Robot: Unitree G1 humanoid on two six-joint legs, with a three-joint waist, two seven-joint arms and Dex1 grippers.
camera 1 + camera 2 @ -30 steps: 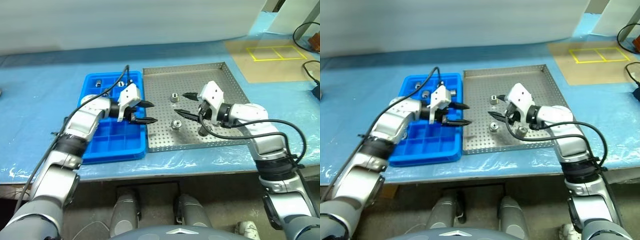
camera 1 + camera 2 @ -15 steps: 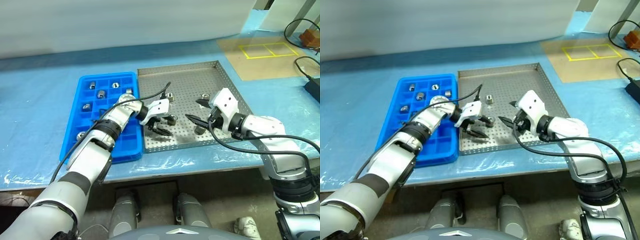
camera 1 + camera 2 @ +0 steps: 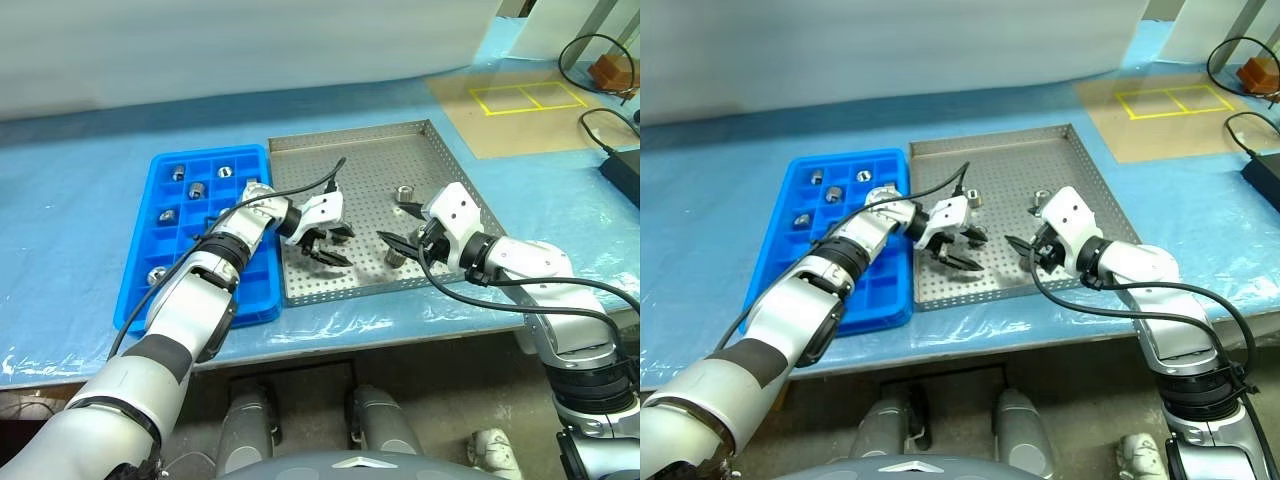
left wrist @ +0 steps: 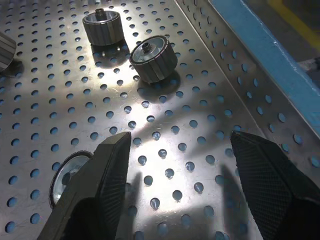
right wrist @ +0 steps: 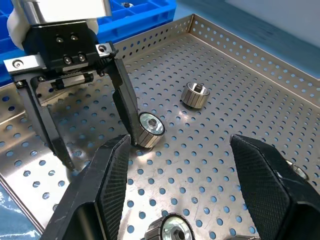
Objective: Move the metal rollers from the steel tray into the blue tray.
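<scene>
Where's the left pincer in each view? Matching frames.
Left eye: left pincer over the left part of the steel tray.
Right eye: same place, left pincer.
Left wrist: its own fingers over the perforated floor.
Right wrist: left pincer facing the camera, one finger beside a roller.
Shared landmark: the tray's perforated floor.

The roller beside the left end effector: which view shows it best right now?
The right wrist view: that roller lies on its side against one finger of the open left end effector. The left wrist view shows just its edge behind a finger. In the head views it is largely hidden.
</scene>
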